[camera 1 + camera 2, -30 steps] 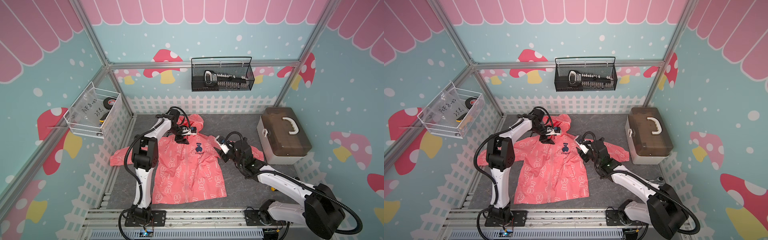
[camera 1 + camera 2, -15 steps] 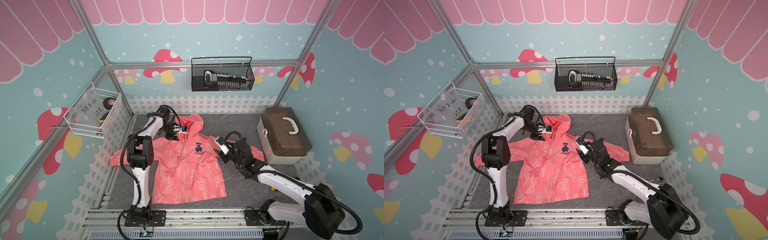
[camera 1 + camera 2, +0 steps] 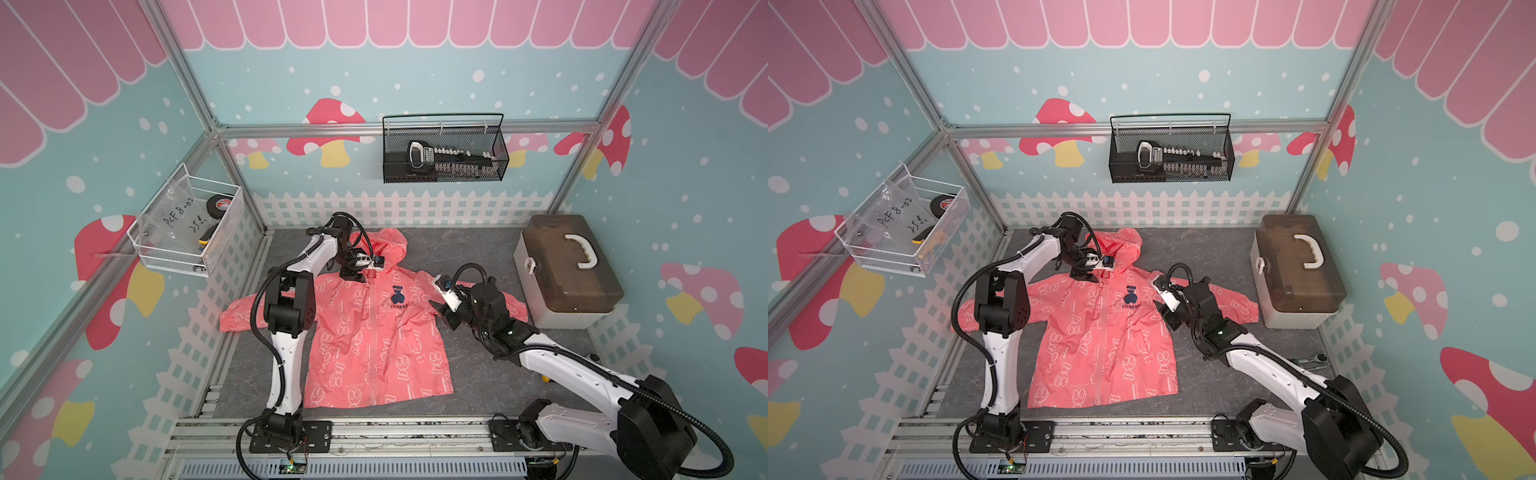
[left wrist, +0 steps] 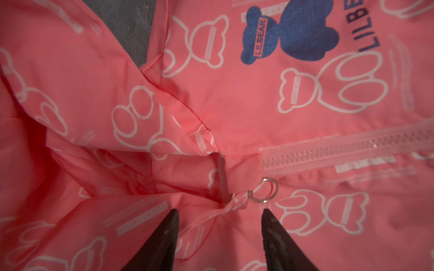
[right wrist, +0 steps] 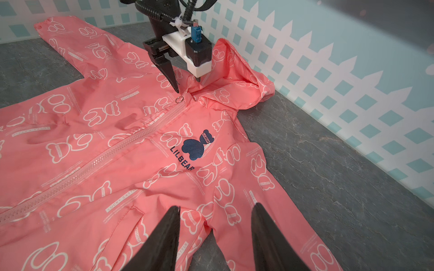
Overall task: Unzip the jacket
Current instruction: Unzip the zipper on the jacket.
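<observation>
The jacket [image 3: 374, 340] lies flat and zipped on the mat [image 3: 478, 257], hood at 12 o'clock. The left gripper [image 4: 219, 210] straddles the collar, half open and empty, the ring [image 4: 264, 190] just beside one fingertip. The right gripper [image 5: 216, 205], half open and empty, hovers over the 3 o'clock sleeve.

The left arm [image 3: 286, 361] and right arm [image 3: 573, 370] wear white shells, black joints, looping black cables [image 3: 723, 442] and tapered black fingers [image 4: 162, 241]
</observation>
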You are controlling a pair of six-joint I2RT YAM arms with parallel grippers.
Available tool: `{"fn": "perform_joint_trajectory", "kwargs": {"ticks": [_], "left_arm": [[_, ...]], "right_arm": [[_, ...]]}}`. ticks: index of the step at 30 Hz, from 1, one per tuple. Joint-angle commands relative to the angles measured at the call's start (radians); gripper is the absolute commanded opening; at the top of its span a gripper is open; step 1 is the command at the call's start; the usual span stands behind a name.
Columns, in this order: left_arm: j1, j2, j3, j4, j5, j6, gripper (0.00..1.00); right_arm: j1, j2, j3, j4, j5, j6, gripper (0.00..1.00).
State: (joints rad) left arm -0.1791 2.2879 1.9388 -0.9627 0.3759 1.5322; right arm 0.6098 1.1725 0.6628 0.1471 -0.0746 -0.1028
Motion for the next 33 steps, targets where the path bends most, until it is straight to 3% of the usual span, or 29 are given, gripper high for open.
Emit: {"fn": "perform_joint_trajectory", "kwargs": {"ticks": [1,10,11,15,26,30,33], "left_arm": [[-0.007,0.051,0.035,0.015,-0.054,0.005,0.56],[-0.022,0.044,0.015,0.007,0.002,0.017,0.55],[-0.023,0.045,0.017,0.007,0.005,0.010,0.53],[-0.025,0.048,0.015,0.009,-0.024,0.008,0.28],[-0.023,0.000,-0.089,0.046,-0.047,-0.003,0.27],[-0.026,-0.030,-0.138,0.109,-0.051,-0.026,0.04],[-0.026,-0.068,-0.183,0.156,-0.037,-0.070,0.00]], "right_arm": [[0.005,-0.019,-0.003,-0.029,-0.021,0.003,0.49],[0.006,-0.015,-0.006,-0.033,-0.033,0.029,0.49],[0.006,-0.015,-0.006,-0.034,-0.036,0.032,0.49],[0.007,-0.023,-0.006,-0.040,-0.042,0.036,0.48],[0.005,-0.049,-0.015,-0.055,-0.040,0.047,0.48],[0.007,-0.063,-0.015,-0.055,-0.030,0.056,0.48],[0.006,-0.067,-0.010,-0.055,-0.019,0.074,0.47]]}}
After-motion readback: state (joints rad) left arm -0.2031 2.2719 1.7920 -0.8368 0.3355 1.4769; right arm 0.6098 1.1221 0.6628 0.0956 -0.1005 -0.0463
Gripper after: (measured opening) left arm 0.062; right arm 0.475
